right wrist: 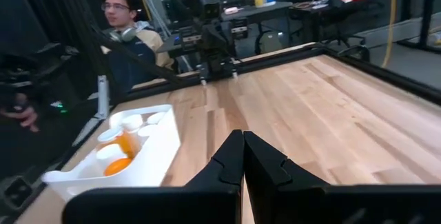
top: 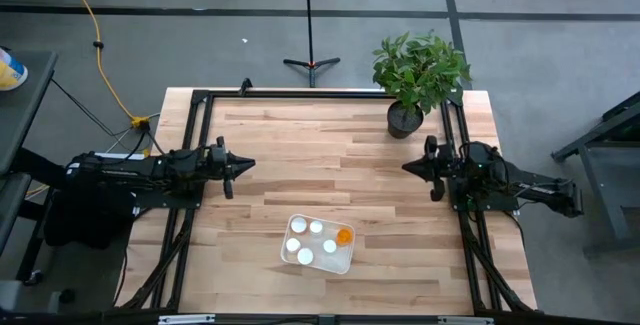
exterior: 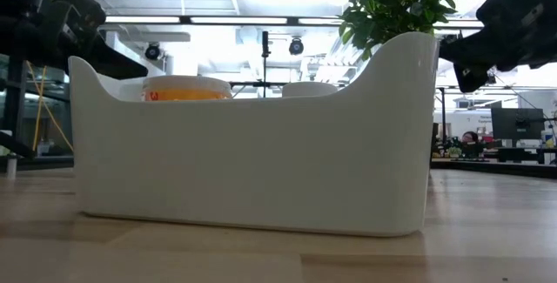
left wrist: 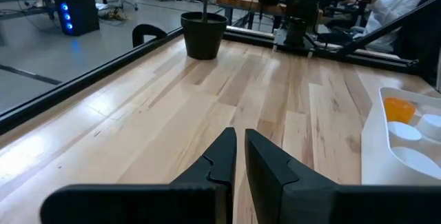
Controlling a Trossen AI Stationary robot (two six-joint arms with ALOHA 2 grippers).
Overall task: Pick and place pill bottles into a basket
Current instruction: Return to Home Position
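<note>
High view: all six pill bottles (top: 316, 227) appear to sit in the basket (exterior: 261, 161) front-centre on the worktop (top: 300, 155), none loose outside it, so placing looks complete; left jaws, slightly open, and right jaws, pressed together, both empty, hang at opposite sides.

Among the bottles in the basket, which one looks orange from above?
The bottle at the basket's end nearest the right gripper; the other five show only white caps.
</note>
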